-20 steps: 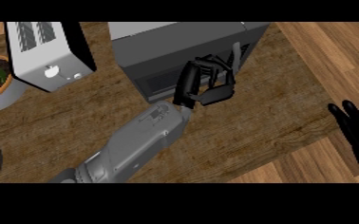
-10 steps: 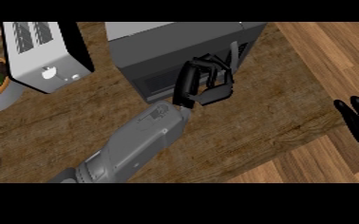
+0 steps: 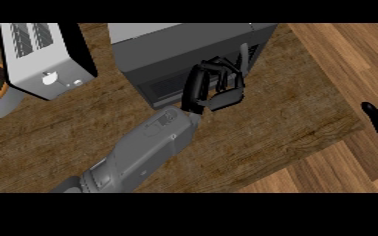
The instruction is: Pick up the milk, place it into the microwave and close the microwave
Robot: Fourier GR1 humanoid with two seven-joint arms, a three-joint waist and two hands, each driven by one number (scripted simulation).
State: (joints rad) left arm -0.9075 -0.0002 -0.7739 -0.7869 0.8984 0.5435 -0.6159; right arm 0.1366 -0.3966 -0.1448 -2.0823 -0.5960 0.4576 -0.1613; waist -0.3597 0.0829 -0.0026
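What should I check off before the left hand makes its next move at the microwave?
1. Left hand at the microwave front: ok, it lies against the door face.
2. Left hand empty: ok, fingers curled, no milk in them.
3. Milk inside the microwave: cannot tell, no carton shows.
4. Door fully shut: cannot tell from this steep view.
5. Right hand out of the way: ok, at the right edge.
6. Toaster apart from the arm: ok.

One microwave (image 3: 170,60) and one toaster (image 3: 44,57) stand on one wooden surface (image 3: 280,125). Two robot hands show: the left robot hand (image 3: 214,87) and the right robot hand (image 3: 369,114).
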